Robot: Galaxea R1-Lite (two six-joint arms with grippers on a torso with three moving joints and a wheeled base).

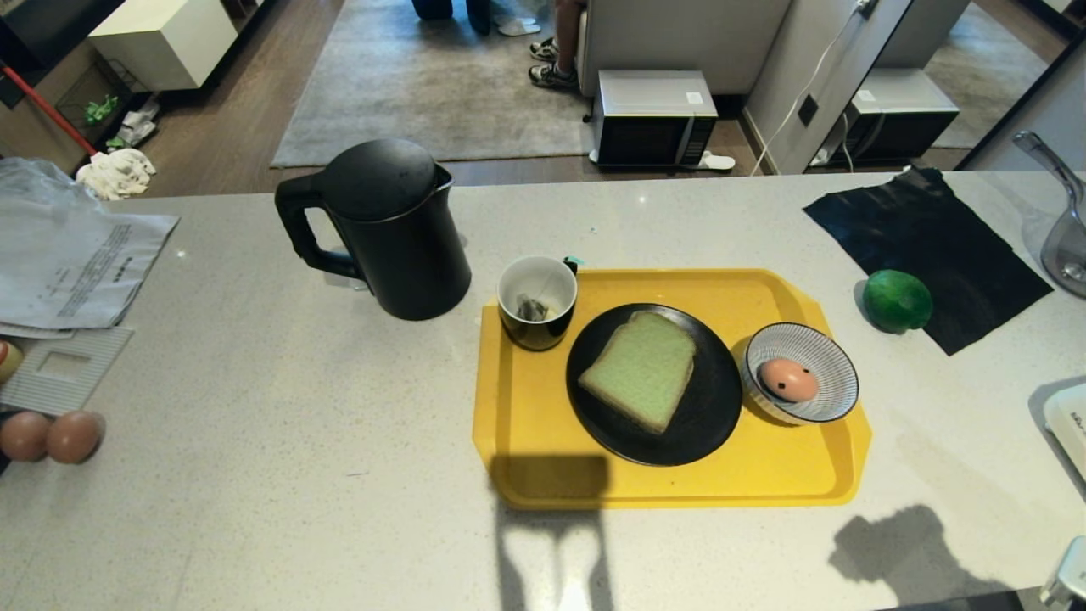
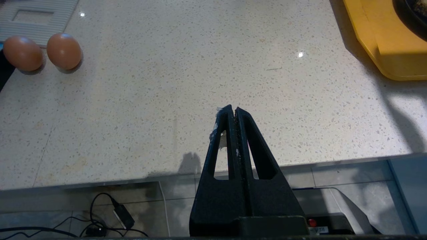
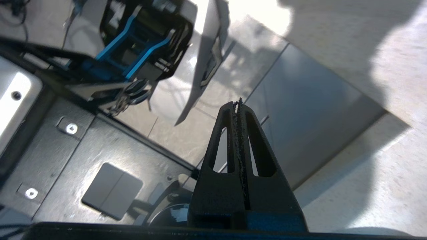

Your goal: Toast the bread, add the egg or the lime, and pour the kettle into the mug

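The pale green bread (image 1: 641, 368) lies on a black plate (image 1: 708, 424) on a yellow tray (image 1: 764, 475). The black mug (image 1: 537, 302), with a tea bag inside, stands on the tray's far left corner. A pinkish egg (image 1: 787, 379) with a black spot rests in a striped bowl (image 1: 836, 361). The lime (image 1: 897, 300) sits on the counter right of the tray. Left of the mug stands the black kettle (image 1: 390, 229). My left gripper (image 2: 232, 109) is shut and empty over the counter's near edge. Beside the counter edge, my right gripper (image 3: 237, 101) is shut and empty, above the floor.
Two plain brown eggs (image 1: 49, 435) lie at the counter's left edge, seen too as brown eggs (image 2: 41, 51) in the left wrist view. Papers (image 1: 72, 263) lie at far left, a black cloth (image 1: 925, 246) at far right. A person's feet (image 1: 553, 64) stand beyond the counter.
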